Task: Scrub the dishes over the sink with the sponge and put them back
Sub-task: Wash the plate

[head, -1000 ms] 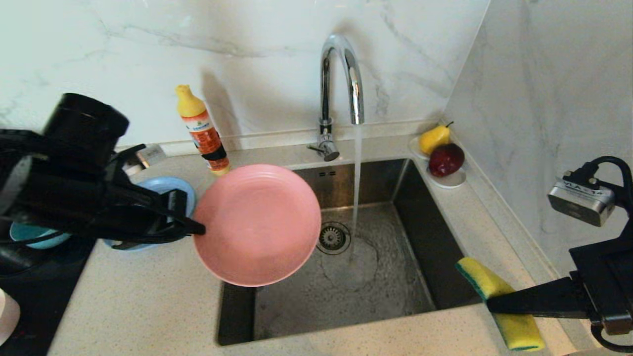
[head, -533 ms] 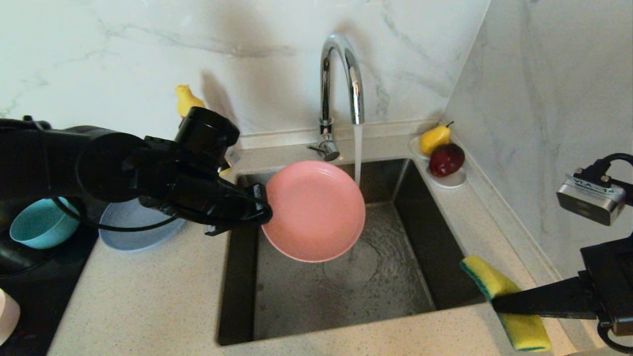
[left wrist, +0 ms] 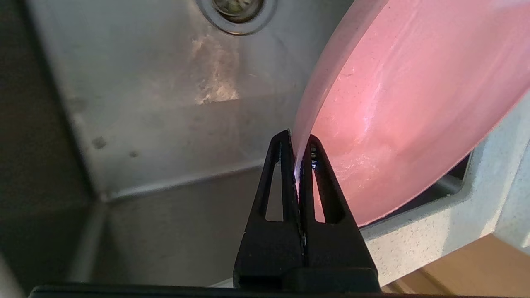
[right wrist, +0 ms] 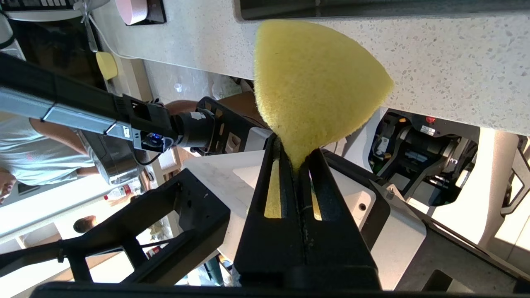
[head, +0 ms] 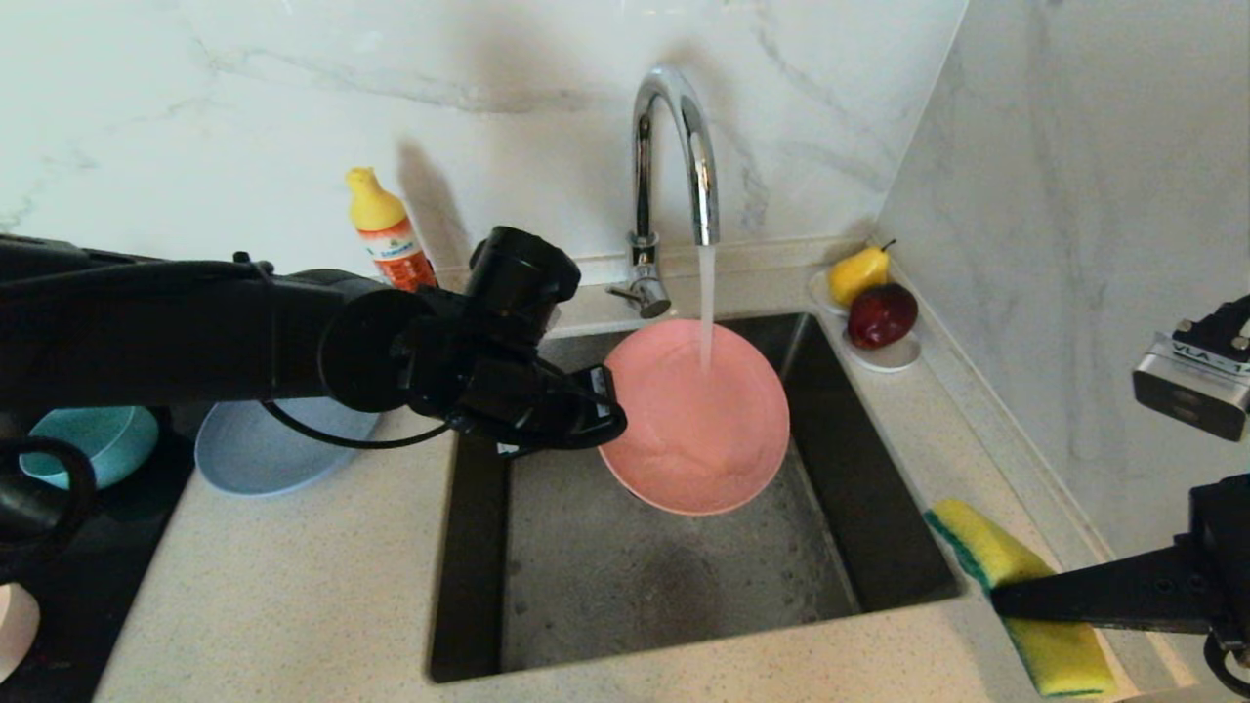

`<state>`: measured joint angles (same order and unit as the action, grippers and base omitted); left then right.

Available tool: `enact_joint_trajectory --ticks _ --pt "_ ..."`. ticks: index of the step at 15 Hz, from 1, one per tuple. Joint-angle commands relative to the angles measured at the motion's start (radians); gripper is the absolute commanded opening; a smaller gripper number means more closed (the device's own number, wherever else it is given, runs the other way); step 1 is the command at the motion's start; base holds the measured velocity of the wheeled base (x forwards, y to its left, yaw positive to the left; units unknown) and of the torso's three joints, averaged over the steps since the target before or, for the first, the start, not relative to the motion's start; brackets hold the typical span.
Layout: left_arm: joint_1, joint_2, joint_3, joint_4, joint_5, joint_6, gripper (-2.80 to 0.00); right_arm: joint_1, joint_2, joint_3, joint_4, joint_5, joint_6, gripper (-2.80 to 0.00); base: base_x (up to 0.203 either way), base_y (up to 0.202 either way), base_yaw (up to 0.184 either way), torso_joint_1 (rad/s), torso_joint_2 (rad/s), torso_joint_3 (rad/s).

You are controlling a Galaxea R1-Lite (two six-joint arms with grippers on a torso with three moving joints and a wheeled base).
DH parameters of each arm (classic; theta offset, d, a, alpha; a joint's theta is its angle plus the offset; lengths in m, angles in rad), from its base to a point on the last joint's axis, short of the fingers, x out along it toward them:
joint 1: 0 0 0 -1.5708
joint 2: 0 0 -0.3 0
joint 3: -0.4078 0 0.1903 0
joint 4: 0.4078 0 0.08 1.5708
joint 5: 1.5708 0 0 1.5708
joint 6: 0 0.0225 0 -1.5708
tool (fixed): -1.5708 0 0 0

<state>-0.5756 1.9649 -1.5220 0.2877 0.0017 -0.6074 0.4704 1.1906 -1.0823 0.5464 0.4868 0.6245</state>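
Note:
My left gripper [head: 613, 422] is shut on the rim of the salmon-pink plate [head: 695, 430], which hangs tilted over the steel sink [head: 879, 508] with the tap's stream landing on its face. In the left wrist view the black fingers pinch the plate [left wrist: 405, 103] edge at the gripper [left wrist: 299, 142]. My right gripper [head: 1001, 598] is shut on the middle of the yellow sponge [head: 1016, 610], above the counter at the sink's front right corner. The sponge [right wrist: 314, 82] fans out ahead of that gripper [right wrist: 299, 159]. A grey-blue plate [head: 256, 451] rests on the left counter, and a teal bowl [head: 93, 441] on the hob.
The chrome tap [head: 674, 166] runs water at the back. An orange soap bottle [head: 386, 234] stands by the wall, left of the tap. A white saucer [head: 884, 356] with a pear and an apple sits at the sink's back right corner. A dark hob [head: 59, 586] lies at far left.
My left arm carried the pink plate rightward from over the counter edge to under the running water. The right arm and sponge shifted slightly right.

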Motion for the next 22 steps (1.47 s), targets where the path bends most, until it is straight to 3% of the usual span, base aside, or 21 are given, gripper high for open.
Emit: enact_joint_trajectory --ticks 1,4,6,11,15,18,22 --pt "-0.04 0.047 -0.013 0.0 0.003 -0.01 -2.8 0.001 -0.016 0.002 0.003 0.003 0.003 -2.8 0.0 0.0 0.0 0.0 0.0 0.0" --pt "-0.057 0.052 -0.011 0.005 0.013 -0.011 -2.8 0.001 -0.011 0.005 0.003 0.008 0.003 -2.8 0.0 0.0 0.0 0.0 0.0 0.0" --pt "-0.049 0.038 0.001 0.009 0.058 -0.011 -2.8 0.001 0.002 0.008 0.002 0.015 0.002 -2.8 0.0 0.0 0.0 0.0 0.0 0.0" --pt "0.062 -0.072 0.063 0.058 0.183 0.007 -2.8 0.001 0.039 0.025 -0.002 0.015 -0.003 -2.8 0.0 0.0 0.0 0.0 0.0 0.0" --pt "0.164 -0.16 0.133 0.074 0.369 0.12 -2.8 0.001 0.049 0.05 -0.06 0.016 0.003 -2.8 0.0 0.0 0.0 0.0 0.0 0.0" --pt "0.196 -0.19 0.175 0.064 0.521 0.193 -2.8 0.001 0.049 0.056 -0.06 0.016 0.004 -2.8 0.0 0.0 0.0 0.0 0.0 0.0" --pt "0.2 -0.187 0.185 0.057 0.535 0.203 -2.8 0.001 0.042 0.056 -0.06 0.016 0.003 -2.8 0.0 0.0 0.0 0.0 0.0 0.0"
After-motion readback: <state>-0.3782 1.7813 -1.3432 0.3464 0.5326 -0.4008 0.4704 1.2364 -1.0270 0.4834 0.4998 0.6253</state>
